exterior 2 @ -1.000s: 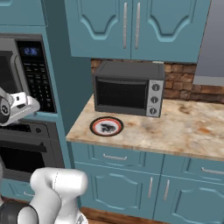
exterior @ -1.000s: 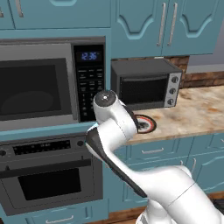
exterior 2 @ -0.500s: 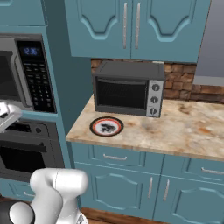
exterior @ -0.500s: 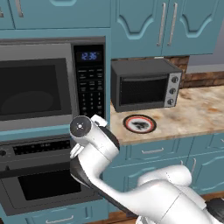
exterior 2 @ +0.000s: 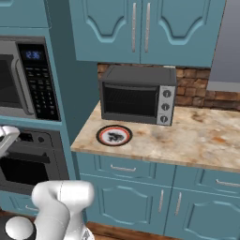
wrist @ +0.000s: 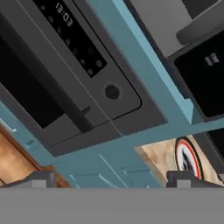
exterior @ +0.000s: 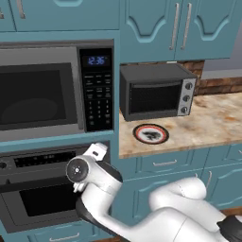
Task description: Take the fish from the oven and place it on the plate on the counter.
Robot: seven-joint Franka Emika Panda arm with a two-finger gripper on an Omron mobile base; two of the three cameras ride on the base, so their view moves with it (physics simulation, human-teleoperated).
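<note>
- The wide grey steel oven (exterior: 40,194) is built into the teal cabinet wall directly below the grey keypad microwave (exterior: 56,90). Its dark glass door (exterior: 42,201) is shut, with a horizontal bar handle across the top and a control strip (wrist: 74,37) with a small display and a round knob above it.
- No fish can be seen; the shut door's dark glass hides the oven's inside.
- The small round plate with a red-orange rim, white band and dark centre motif (exterior: 151,133) lies flat on the beige-and-brown marbled stone counter (exterior: 212,123), to the right of the oven and higher than its door.
- The plate sits near the counter's front edge and left end, just in front of the small black toaster oven (exterior: 156,91), not touching it. Nothing lies on the plate.
- To the plate's right the counter runs on bare along the brick backsplash (exterior 2: 201,96).
- The white robot arm's hand (exterior: 92,158) hangs in front of the oven's control strip, at the oven's upper right corner.
- In the hand view the gripper (wrist: 111,178) shows two dark fingertips (wrist: 41,178) set far apart with nothing between them, so the claw is wide.
- A narrow teal cabinet upright (exterior 2: 70,93) separates the oven column from the counter's left end.
</note>
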